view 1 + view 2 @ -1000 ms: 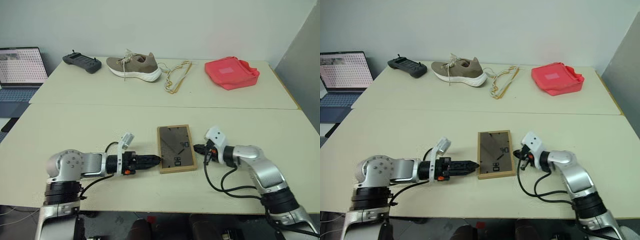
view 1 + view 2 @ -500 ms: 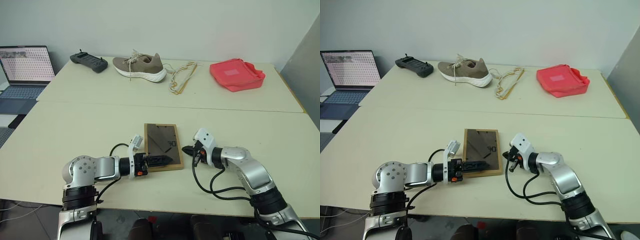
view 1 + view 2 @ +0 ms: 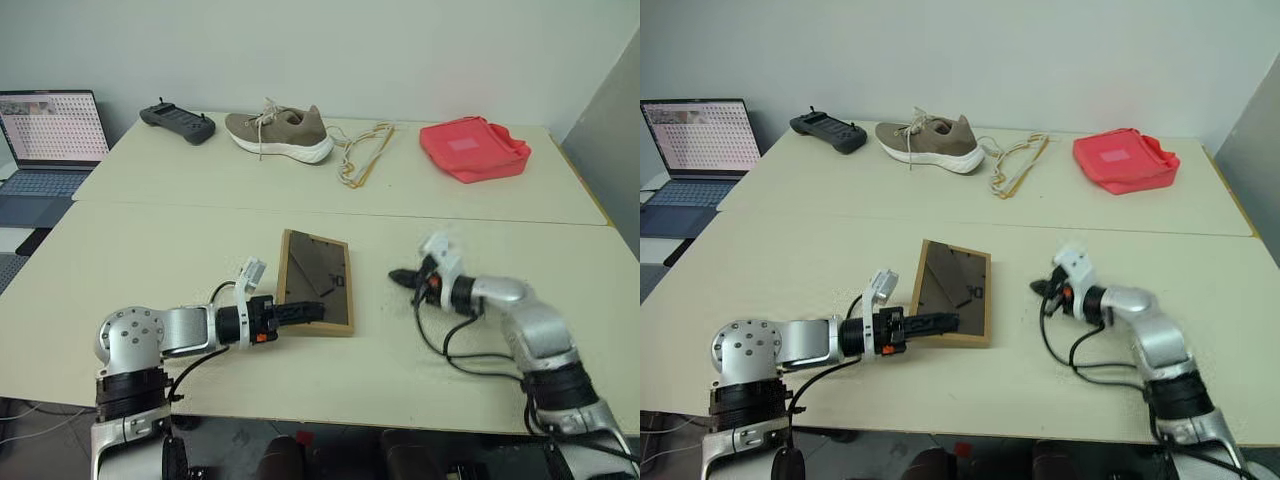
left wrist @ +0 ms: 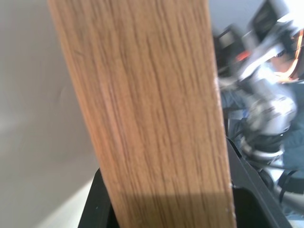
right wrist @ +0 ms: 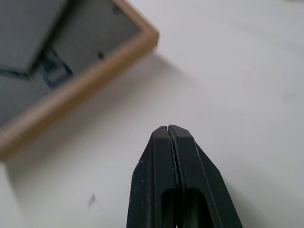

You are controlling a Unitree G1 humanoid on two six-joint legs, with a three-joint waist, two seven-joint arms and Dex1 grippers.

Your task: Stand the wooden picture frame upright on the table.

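we grip the wooden picture frame (image 3: 317, 283) by its left edge in our left gripper (image 3: 298, 312) – tilted off the table (image 3: 150, 250); right gripper (image 3: 399, 276) pinched empty, well right. tip it gently onto its stand.

- Small rectangular light-wood picture frame (image 3: 316, 282): pale oak rim with fine grain, dark brown backing.
- Large flat matte table (image 3: 150, 255): plain pale beige.
- Low lace-up shoe (image 3: 278, 133): taupe, white sole.
- Soft fabric bag (image 3: 473, 148): red.
- Robot fingers (image 5: 167, 156): black.
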